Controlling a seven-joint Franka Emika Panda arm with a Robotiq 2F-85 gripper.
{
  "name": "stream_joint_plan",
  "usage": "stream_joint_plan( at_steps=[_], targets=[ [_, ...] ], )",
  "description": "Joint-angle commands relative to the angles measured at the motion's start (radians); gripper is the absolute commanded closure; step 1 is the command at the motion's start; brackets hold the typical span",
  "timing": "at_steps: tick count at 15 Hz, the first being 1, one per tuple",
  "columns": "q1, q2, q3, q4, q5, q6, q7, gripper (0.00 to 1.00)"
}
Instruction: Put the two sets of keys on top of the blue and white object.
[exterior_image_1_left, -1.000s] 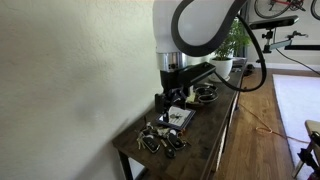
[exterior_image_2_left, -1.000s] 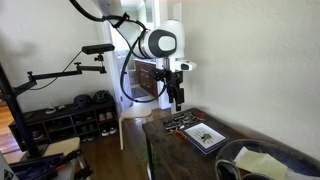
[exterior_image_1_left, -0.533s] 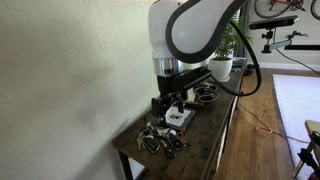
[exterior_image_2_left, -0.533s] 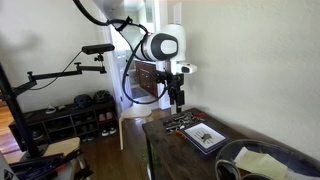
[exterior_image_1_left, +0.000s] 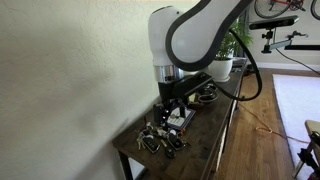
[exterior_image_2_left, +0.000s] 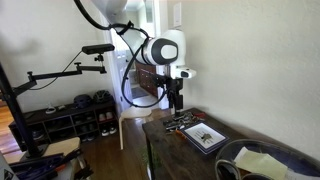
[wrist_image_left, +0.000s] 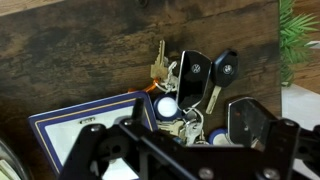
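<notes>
Two sets of keys (wrist_image_left: 197, 78) are lying in a loose heap on the dark wooden table (wrist_image_left: 70, 50). In the wrist view their black fobs, brass keys and a round blue-rimmed white tag are crowding so close together that I cannot tell where one bunch is ending and the other beginning. The blue and white object (wrist_image_left: 85, 120) is lying flat just left of the heap in that view, its dark blue border showing along the edge. Whether any key is overlapping its corner I cannot tell. Green leaves (wrist_image_left: 296, 40) are poking in at the far right of the wrist view.

In an exterior view the keys are sitting at the near end of the table, against the wall side, with the blue and white object just beyond them. A round dark dish (exterior_image_1_left: 205, 95) and a white plant pot (exterior_image_1_left: 222, 67) are standing farther along the tabletop.

The gripper (exterior_image_2_left: 177, 103) is hanging above the table, pointing straight down over the keys and the near edge of the blue and white object, clear of both. Its jaws are standing wide apart and are gripping nothing; in the wrist view the two blurred fingers are framing the heap from either side.
</notes>
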Motion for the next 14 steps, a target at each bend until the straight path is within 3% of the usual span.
stream_joint_plan(
  at_steps=[1, 14],
  targets=[
    [0.042, 0.018, -0.031, -0.011, -0.001, 0.027, 0.073, 0.0],
    [0.06, 0.126, -0.059, 0.009, 0.047, 0.108, 0.163, 0.0]
  ],
)
